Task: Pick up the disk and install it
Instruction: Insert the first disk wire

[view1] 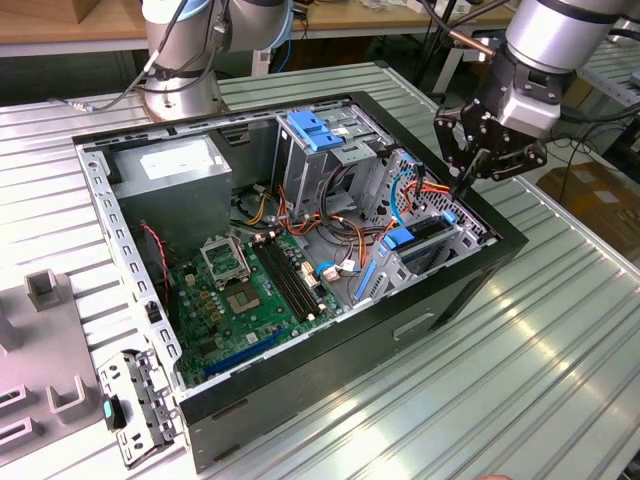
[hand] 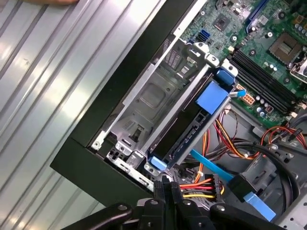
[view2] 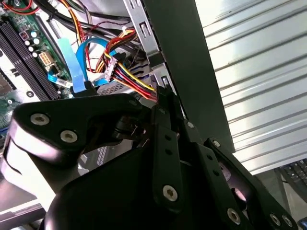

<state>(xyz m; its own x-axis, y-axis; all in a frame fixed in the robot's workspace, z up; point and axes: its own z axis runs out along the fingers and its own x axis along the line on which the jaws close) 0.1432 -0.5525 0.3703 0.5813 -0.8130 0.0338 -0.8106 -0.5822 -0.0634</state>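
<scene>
The disk (hand: 183, 139) sits edge-up in the metal drive bay (hand: 158, 96) at the corner of the open computer case (view1: 330, 350), on the exterior view's right. Its blue side rail and blue tab (hand: 212, 97) show along the top, and the tab also appears in the exterior view (view1: 400, 238). My gripper (view1: 466, 186) hangs just above the bay's far end, beside the coloured power cables (hand: 199, 184). Its fingertips (hand: 166, 186) are nearly closed, with some of these cables held between them. In the second wrist view the fingers (view2: 160, 108) point down at the case wall by the cables.
Inside the case are a grey power-supply box (view1: 175, 175), a tall metal cage with a blue latch (view1: 315, 130), the green motherboard (view1: 235, 290) and loose cables (view1: 340, 225). The arm's base (view1: 180, 70) stands behind the case. Grey fixtures (view1: 40, 290) lie at the left.
</scene>
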